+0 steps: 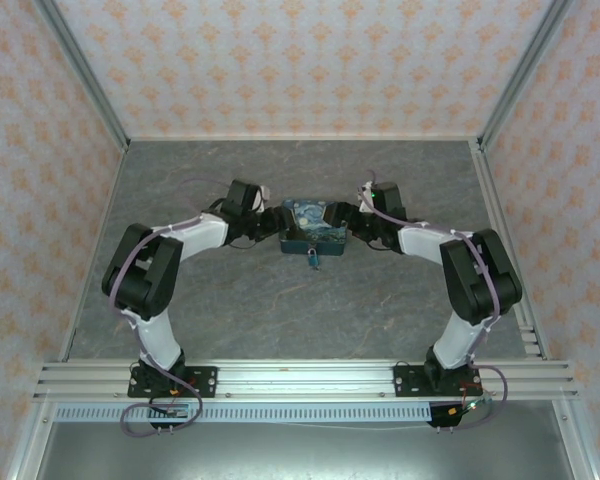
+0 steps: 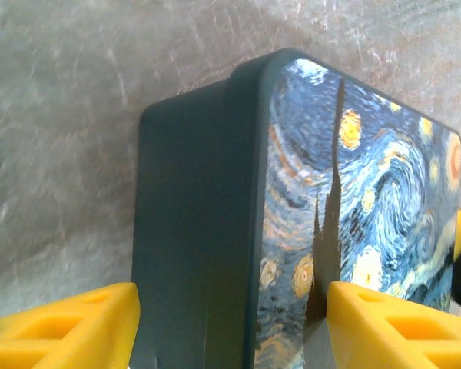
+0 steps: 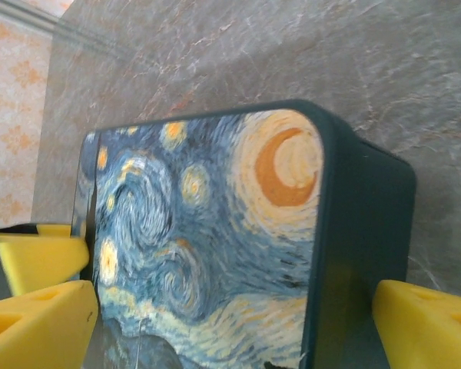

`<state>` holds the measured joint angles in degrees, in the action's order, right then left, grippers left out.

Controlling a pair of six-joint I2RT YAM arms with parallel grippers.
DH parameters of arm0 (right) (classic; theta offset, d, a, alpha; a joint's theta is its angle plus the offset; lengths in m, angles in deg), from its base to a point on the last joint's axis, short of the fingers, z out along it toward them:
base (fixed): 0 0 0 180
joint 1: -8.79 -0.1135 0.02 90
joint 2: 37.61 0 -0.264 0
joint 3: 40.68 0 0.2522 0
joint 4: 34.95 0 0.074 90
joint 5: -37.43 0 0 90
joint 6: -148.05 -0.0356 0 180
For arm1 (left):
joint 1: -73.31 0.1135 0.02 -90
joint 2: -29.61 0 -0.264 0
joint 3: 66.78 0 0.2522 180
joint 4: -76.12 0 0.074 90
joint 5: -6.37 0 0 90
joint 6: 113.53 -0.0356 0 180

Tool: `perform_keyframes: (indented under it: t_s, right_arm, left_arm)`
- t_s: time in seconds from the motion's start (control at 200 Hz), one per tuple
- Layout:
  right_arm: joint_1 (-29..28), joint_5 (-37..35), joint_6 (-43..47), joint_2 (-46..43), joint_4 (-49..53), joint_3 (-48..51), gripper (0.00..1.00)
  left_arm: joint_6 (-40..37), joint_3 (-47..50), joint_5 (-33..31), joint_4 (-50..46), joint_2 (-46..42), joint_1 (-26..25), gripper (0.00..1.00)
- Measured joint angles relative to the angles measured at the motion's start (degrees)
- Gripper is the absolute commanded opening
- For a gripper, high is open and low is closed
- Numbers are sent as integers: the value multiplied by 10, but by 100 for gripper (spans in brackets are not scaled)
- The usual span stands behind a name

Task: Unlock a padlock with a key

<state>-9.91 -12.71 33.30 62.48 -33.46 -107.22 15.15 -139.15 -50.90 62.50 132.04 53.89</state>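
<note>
The Starry Night tin (image 1: pixel 315 228) lies mid-table. The small teal padlock (image 1: pixel 313 258) hangs at its front edge; I see no key. My left gripper (image 1: pixel 277 222) is at the tin's left end. In the left wrist view its yellow fingers (image 2: pixel 61 327) stand partly closed around the tin (image 2: pixel 215 231): one beside the dark wall, the other over the printed lid. My right gripper (image 1: pixel 346 222) is at the right end. Its fingers (image 3: pixel 426 327) flank the tin (image 3: pixel 215 231) at lid edge and wall. Whether they press it is unclear.
Grey marbled table (image 1: pixel 230 180) enclosed by patterned walls with metal posts; a rail (image 1: pixel 300 378) runs along the near edge. One yellow finger of the left gripper (image 3: pixel 38 257) shows past the tin's far end in the right wrist view.
</note>
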Motion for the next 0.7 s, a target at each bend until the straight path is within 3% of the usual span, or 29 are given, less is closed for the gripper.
perform_keyframes:
  t_s: [0.225, 0.375, 0.561, 0.701]
  right_arm:
    - [1, -14, 30, -1, -6, 0, 95]
    - [17, -48, 57, -62, -5, 33, 95]
    - [34, -35, 75, -175, -23, 120, 83]
    - [17, 2, 59, -184, -80, 208, 77]
  left_arm:
    - [36, 99, -10, 32, -74, -1, 67]
    - [51, 121, -18, 36, -94, -1, 69]
    - [55, 123, -33, 23, -106, -3, 70]
    - [55, 123, -37, 18, -108, -5, 70]
